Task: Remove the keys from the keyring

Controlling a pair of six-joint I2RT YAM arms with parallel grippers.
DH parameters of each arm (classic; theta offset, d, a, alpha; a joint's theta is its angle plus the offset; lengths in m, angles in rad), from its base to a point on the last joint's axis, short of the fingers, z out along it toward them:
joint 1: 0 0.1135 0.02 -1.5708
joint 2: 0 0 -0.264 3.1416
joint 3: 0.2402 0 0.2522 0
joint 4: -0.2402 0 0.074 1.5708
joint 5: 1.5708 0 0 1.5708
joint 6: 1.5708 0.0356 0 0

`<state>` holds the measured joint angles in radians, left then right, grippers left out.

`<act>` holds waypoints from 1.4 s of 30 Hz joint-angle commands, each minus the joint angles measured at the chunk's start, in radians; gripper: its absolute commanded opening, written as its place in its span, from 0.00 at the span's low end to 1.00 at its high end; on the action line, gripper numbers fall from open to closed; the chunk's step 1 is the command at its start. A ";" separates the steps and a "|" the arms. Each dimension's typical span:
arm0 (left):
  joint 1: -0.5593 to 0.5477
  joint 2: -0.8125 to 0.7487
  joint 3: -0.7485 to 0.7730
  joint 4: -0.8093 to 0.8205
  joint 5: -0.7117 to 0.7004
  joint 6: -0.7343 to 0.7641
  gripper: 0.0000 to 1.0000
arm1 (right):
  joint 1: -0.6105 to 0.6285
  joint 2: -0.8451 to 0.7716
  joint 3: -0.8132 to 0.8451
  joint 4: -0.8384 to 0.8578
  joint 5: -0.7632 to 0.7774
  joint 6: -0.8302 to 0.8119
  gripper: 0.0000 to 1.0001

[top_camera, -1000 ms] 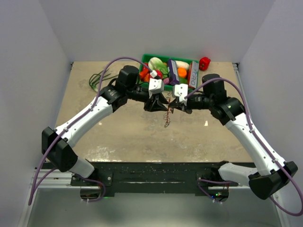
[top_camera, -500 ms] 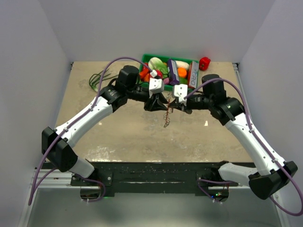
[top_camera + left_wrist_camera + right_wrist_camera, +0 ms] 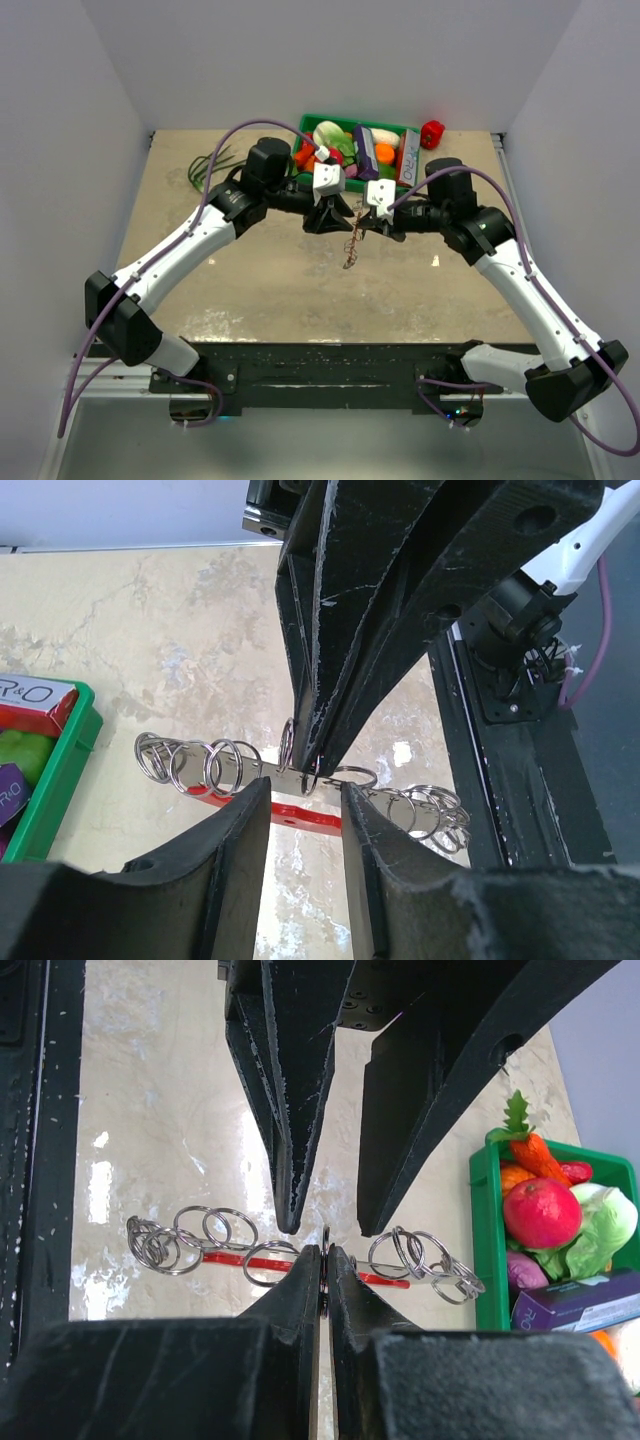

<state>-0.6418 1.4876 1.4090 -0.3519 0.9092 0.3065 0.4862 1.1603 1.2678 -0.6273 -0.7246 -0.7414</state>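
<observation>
The keyring bunch (image 3: 350, 248) hangs above the table between my two grippers. It is a flat silvery strip (image 3: 260, 771) threaded with several thin silvery rings (image 3: 215, 1228), with a red tag (image 3: 300, 816) behind it. I cannot make out any separate key or black head. My right gripper (image 3: 326, 1260) is shut on one thin ring (image 3: 325, 1240) at the middle of the strip. My left gripper (image 3: 305, 802) is open, its fingers on either side of the strip's middle, facing the right gripper (image 3: 313, 752). In the top view the left gripper (image 3: 335, 216) and right gripper (image 3: 364, 224) nearly touch.
A green tray (image 3: 330, 118) of toy fruit and vegetables stands just behind the grippers, and its rim shows in the right wrist view (image 3: 482, 1250). A red pepper (image 3: 432, 133) lies right of it and green onions (image 3: 205, 168) at the back left. The black base rail runs along the near edge.
The hanging bunch and both grippers have stayed in nearly the same place. The right gripper's hold on the ring is unchanged.
</observation>
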 commanded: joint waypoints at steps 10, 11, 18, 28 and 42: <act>0.002 0.007 0.002 0.056 0.019 -0.018 0.33 | 0.003 -0.008 0.022 0.046 -0.030 0.005 0.00; 0.004 0.007 0.001 0.054 0.017 -0.017 0.33 | 0.003 -0.013 0.021 0.047 -0.032 0.008 0.00; -0.001 0.013 0.002 0.054 0.019 -0.017 0.30 | 0.003 -0.013 0.024 0.055 -0.039 0.014 0.00; -0.004 0.014 0.010 0.050 0.023 -0.015 0.16 | 0.003 -0.004 0.027 0.057 -0.038 0.017 0.00; -0.002 0.013 0.015 0.047 0.086 -0.029 0.00 | 0.003 -0.011 0.008 0.058 -0.021 0.005 0.12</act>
<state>-0.6430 1.5051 1.4090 -0.3305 0.9405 0.2977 0.4843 1.1603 1.2678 -0.6140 -0.7254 -0.7258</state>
